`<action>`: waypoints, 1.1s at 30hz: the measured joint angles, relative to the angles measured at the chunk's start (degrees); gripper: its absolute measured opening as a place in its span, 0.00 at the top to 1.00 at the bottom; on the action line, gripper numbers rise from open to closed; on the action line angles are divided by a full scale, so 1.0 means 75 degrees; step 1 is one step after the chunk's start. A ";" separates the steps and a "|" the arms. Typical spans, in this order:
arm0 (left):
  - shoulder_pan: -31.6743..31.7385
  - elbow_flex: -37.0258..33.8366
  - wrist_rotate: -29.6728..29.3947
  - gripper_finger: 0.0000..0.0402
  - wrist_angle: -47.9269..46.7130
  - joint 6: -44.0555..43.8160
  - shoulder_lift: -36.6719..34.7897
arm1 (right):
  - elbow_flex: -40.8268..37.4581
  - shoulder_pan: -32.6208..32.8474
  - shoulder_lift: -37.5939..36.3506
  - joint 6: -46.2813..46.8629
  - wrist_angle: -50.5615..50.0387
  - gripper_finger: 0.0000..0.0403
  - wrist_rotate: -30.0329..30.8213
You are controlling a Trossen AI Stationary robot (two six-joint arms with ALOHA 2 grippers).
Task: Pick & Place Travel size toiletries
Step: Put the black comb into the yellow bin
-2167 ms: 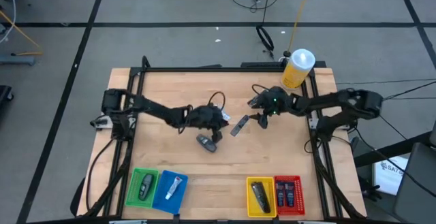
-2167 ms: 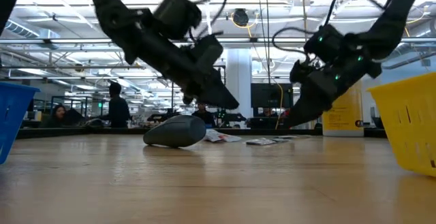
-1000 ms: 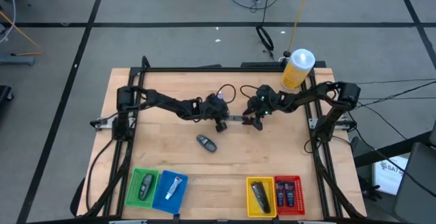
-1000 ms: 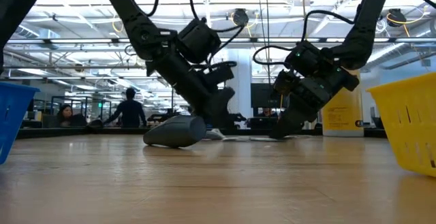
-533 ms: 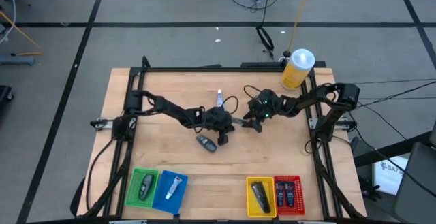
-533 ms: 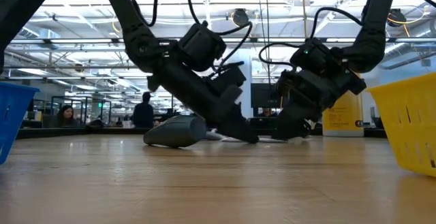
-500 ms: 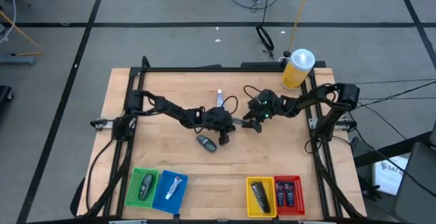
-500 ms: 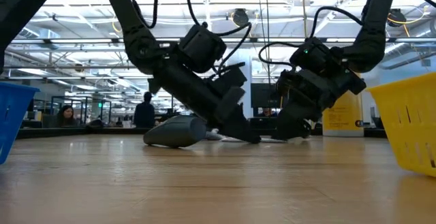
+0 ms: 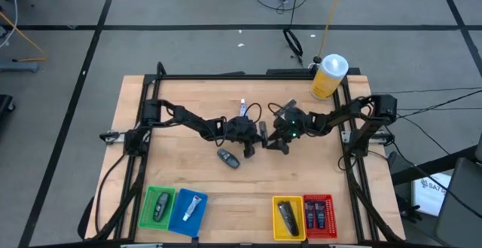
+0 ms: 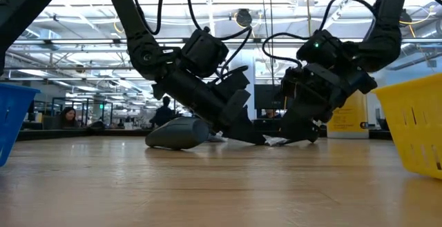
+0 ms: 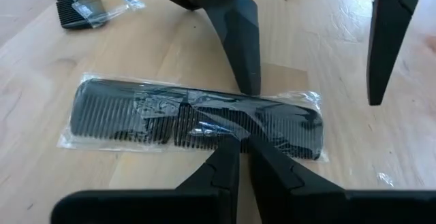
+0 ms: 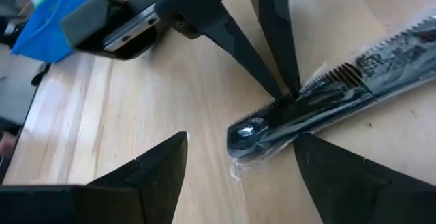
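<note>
On the left, the left tool (image 11: 240, 146) is down at the middle of the light wooden table (image 9: 181, 169). Its two dark fingers are drawn together to a narrow slit and nip one long edge of the flat black plastic comb in a clear wrapper (image 11: 197, 115). The hold looks shallow. It may have more film than comb, so a lift could let the comb slide out of the wrapper's slack or swing down around the pinch point.

The comb lies flat on the table between the two tools, well away from the coloured bins at the table's near edge. From above, its long axis seems to run roughly front to back across the table, though little of it shows there. Its teeth face the left tool and its spine faces away.

On the right, the right tool (image 12: 240, 139) is spread wide. It straddles one end of the same comb and grips nothing. The two tools are crowded close here. If the right one closes or pushes in, its fingers could strike the left tool's fingers. It could also drag the comb sideways and twist it out of the pinch.
</note>
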 joint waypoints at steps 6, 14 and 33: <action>-0.0041 -0.0014 0.0080 0.91 0.0275 0.0011 0.0013 | 0.0000 0.0234 -0.0006 0.0867 0.0112 0.35 0.0801; -0.0111 -0.0022 0.0092 0.91 0.0707 0.0199 0.0040 | 0.0000 0.0495 0.0003 0.0983 0.0331 0.42 0.2188; -0.0749 -0.0964 -0.2371 0.91 0.0165 -0.0565 -0.1751 | -0.0032 0.1185 -0.1282 0.0493 -0.0467 0.96 0.4009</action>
